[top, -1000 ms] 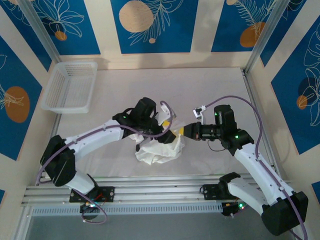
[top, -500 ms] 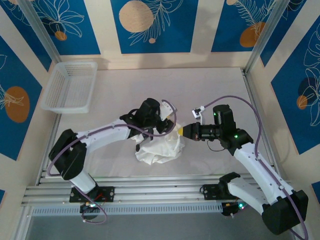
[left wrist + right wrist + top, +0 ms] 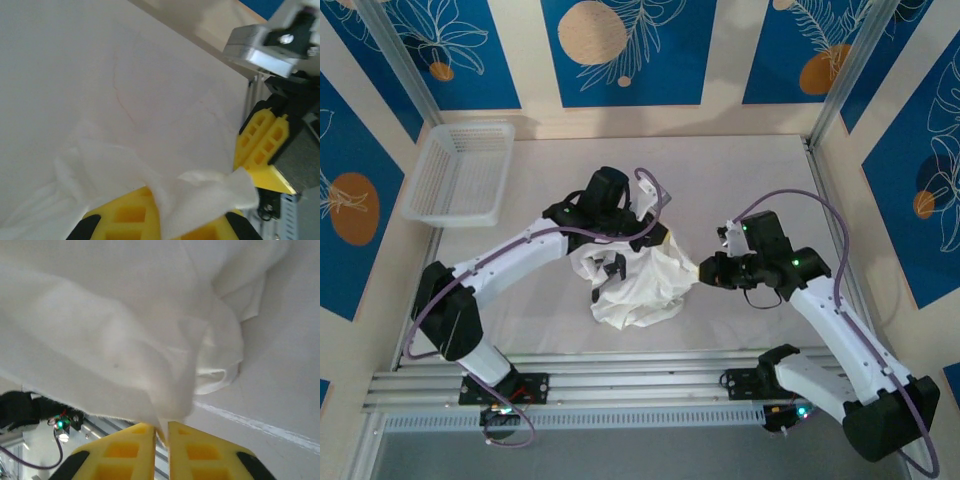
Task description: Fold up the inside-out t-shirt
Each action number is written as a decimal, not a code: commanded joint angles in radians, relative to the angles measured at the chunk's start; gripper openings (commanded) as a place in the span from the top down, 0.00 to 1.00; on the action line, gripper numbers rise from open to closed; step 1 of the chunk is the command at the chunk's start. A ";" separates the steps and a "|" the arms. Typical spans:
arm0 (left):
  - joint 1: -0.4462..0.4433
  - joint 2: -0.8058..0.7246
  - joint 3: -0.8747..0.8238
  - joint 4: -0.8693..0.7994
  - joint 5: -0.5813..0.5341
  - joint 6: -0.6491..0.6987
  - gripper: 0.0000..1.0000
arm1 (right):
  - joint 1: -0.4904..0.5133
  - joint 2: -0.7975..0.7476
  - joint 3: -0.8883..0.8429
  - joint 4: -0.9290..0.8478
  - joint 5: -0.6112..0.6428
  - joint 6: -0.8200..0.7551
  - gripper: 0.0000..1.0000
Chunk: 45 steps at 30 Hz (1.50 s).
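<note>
a white basket (image 3: 460, 172) sits far left. the left gripper (image 3: 165, 220) is clamped tight on a fold of the t-shirt (image 3: 640, 290), which lies bunched on the table (image 3: 740, 180). the right gripper (image 3: 160, 432) pinches its edge, tips in plain view.

One t-shirt (image 3: 635, 290), one basket (image 3: 460, 175), two tools (image 3: 658, 243) (image 3: 704, 270).

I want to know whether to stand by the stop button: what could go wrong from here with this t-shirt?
The right gripper pinches just a thin bit of the t-shirt; it may slip out under tension. The left gripper is shut on another fold close beside it, so the two could bump. The rest lies crumpled on the table, so pulling might twist it.
</note>
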 commanded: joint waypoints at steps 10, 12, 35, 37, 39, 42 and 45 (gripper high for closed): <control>0.004 -0.009 0.028 -0.024 0.084 -0.110 1.00 | 0.248 0.124 0.091 0.109 0.471 0.033 0.36; 0.004 -0.007 0.032 -0.029 0.076 -0.112 1.00 | 0.260 0.148 0.082 0.136 0.543 0.014 0.34; 0.004 -0.003 0.034 -0.057 0.038 -0.111 1.00 | 0.332 0.145 0.002 0.393 0.648 -0.128 0.53; 0.004 0.002 0.032 -0.056 0.036 -0.113 1.00 | 0.337 0.139 0.003 0.367 0.647 -0.137 0.53; 0.005 0.008 0.032 -0.051 0.040 -0.114 1.00 | 0.346 0.131 -0.002 0.356 0.627 -0.152 0.50; 0.005 0.018 0.035 -0.045 0.045 -0.120 1.00 | 0.373 0.109 -0.027 0.376 0.496 -0.203 0.39; 0.004 0.025 0.039 -0.046 0.049 -0.121 1.00 | 0.401 0.083 -0.068 0.401 0.522 -0.183 0.36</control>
